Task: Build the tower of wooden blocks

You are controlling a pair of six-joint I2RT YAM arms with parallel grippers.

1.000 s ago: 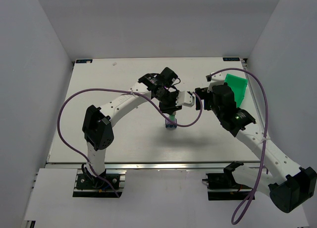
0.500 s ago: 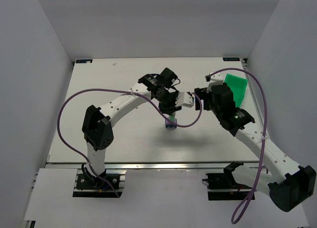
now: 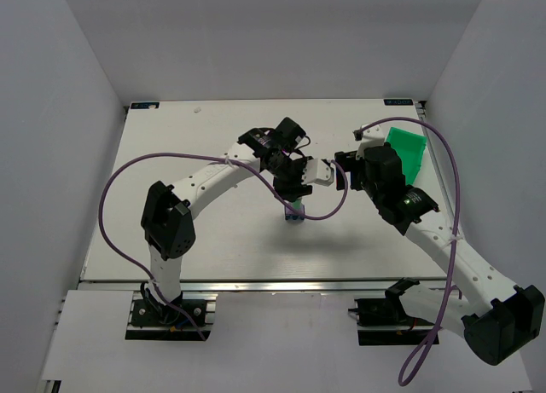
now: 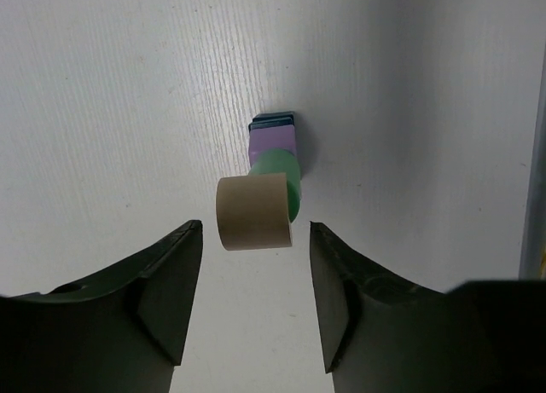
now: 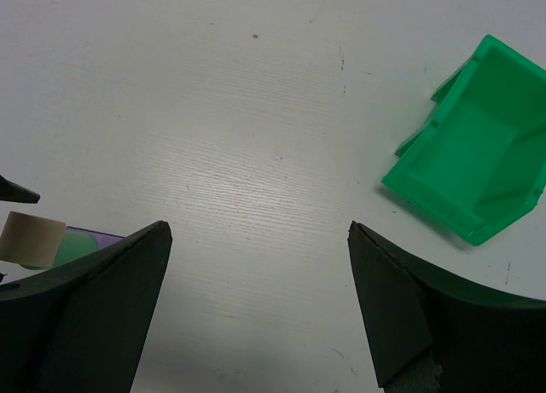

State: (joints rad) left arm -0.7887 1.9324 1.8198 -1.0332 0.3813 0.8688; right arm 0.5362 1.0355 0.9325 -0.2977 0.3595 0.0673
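Observation:
The wood block tower (image 3: 295, 210) stands mid-table. In the left wrist view it stacks a dark blue block (image 4: 273, 118), a lilac block (image 4: 273, 143), a mint green block (image 4: 287, 173) and a beige cylinder (image 4: 253, 212) on top. My left gripper (image 4: 255, 233) hangs straight over it, open, with a gap between each finger and the beige cylinder. From above, the left gripper (image 3: 293, 191) hides most of the tower. My right gripper (image 5: 258, 227) is open and empty just right of the tower, whose beige top (image 5: 32, 238) shows at the lower left of the right wrist view.
A bright green plastic bin (image 3: 407, 153) lies tipped at the back right of the table, also in the right wrist view (image 5: 473, 176). The right gripper (image 3: 353, 168) sits close beside the left one. Purple cables loop over both arms.
The left jaws have opened off the beige cylinder, which stays on top of the tower. Both arms have barely shifted.

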